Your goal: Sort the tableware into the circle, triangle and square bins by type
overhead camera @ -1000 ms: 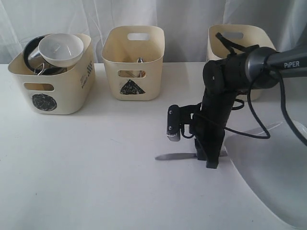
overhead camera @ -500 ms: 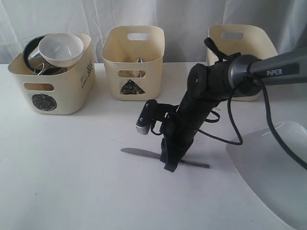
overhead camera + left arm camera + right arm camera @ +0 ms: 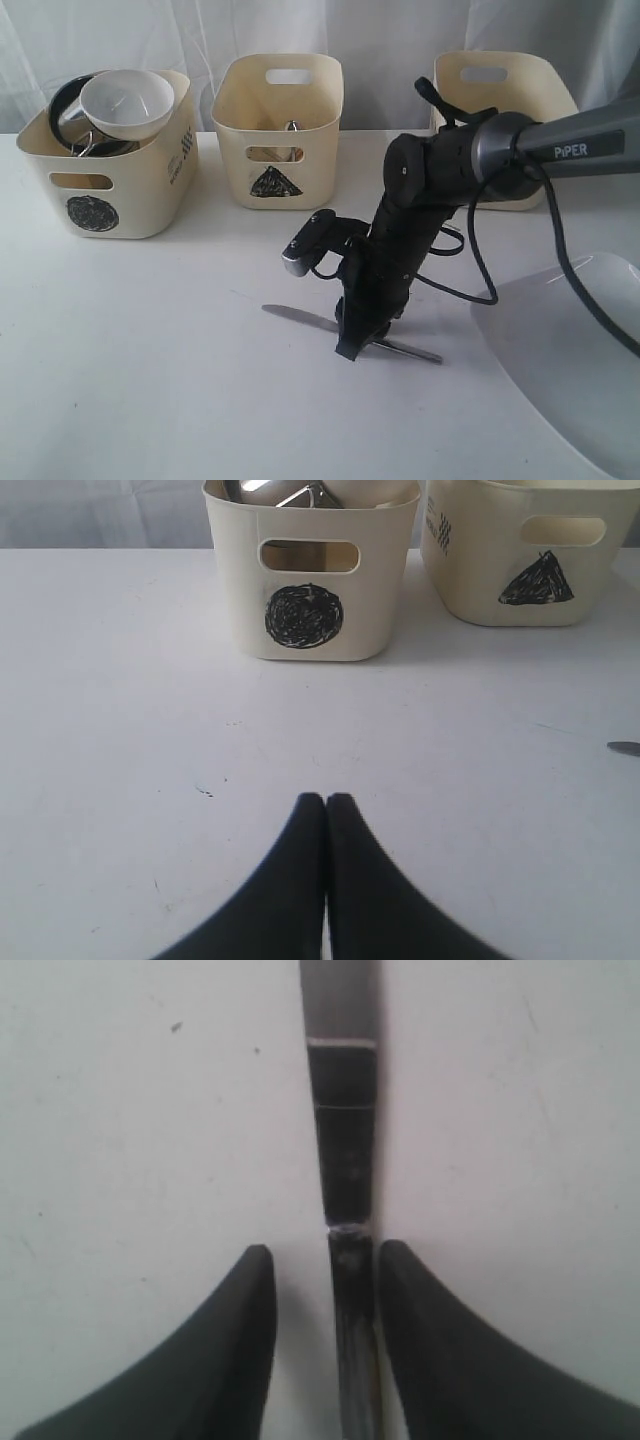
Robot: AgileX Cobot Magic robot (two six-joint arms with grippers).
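Exterior view: I see the knife (image 3: 300, 318) lying flat on the table (image 3: 150, 350) in front of the triangle bin (image 3: 278, 130), slim steel, blade pointing left. My right arm leans down steeply, with the right gripper (image 3: 352, 346) over the knife's middle. The plate (image 3: 570, 370) crowds the right side; to the left the table is bare.

Left wrist view: the left gripper (image 3: 326, 815) is clenched on nothing, above the table and facing the circle bin (image 3: 310, 630).

Right wrist view: the jaws are released and straddle the dark handle. One of the fingers (image 3: 230, 1360) stands clear of it and the other is right against it.
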